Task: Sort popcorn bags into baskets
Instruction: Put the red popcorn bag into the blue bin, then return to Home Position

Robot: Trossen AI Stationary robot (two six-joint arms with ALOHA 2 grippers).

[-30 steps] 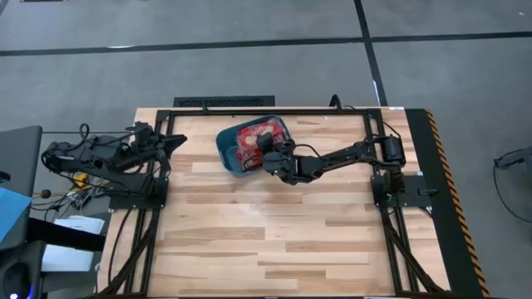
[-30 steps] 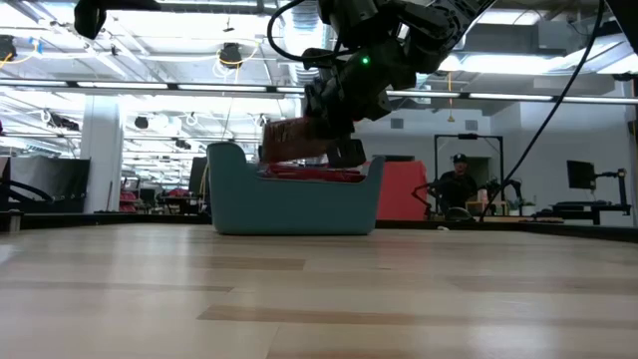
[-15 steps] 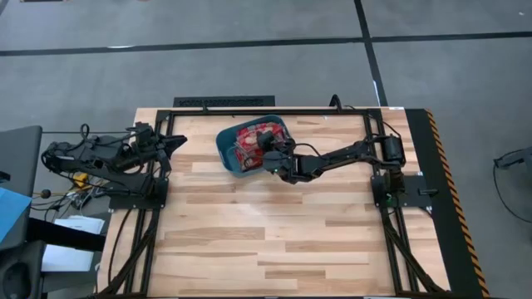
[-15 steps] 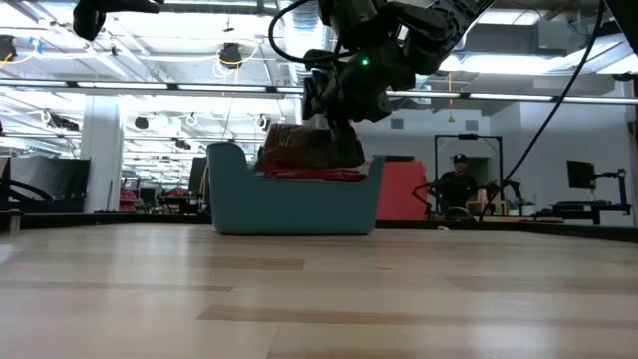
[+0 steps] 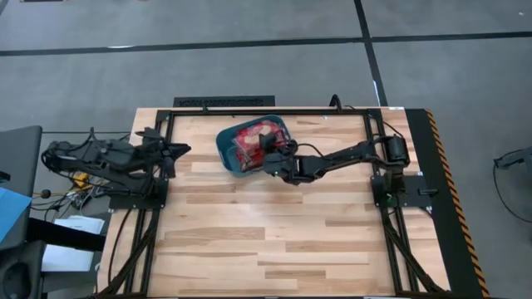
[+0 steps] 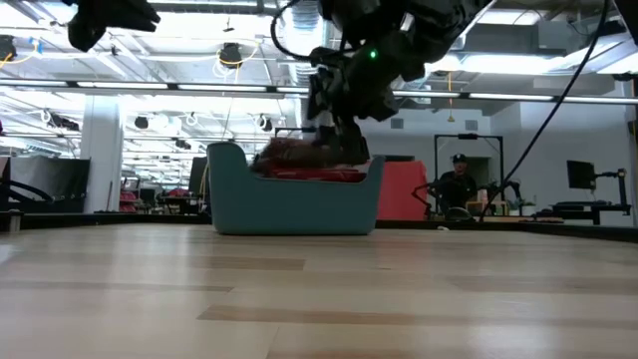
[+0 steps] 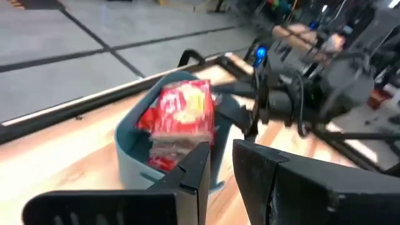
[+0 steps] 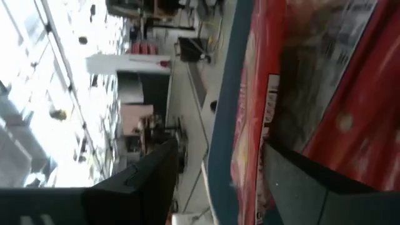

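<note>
Overhead shows you the right gripper (image 5: pixel 268 158) at the tub (image 5: pixel 226 150) of bags (image 5: pixel 253 137), left gripper (image 5: pixel 179 149) waiting apart, its fingers nearly together; low view shows right fingers spread, bags (image 6: pixel 299 165) heaped in tub (image 6: pixel 294 204).

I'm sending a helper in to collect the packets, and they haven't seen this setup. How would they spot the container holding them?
Look at the wooden table, toward its far edge between the two arm mounts. There stands the teal-blue tub, rectangular with rounded corners, with the right gripper over its rim. It is the only container on the table, heaped with red popcorn bags.
</note>
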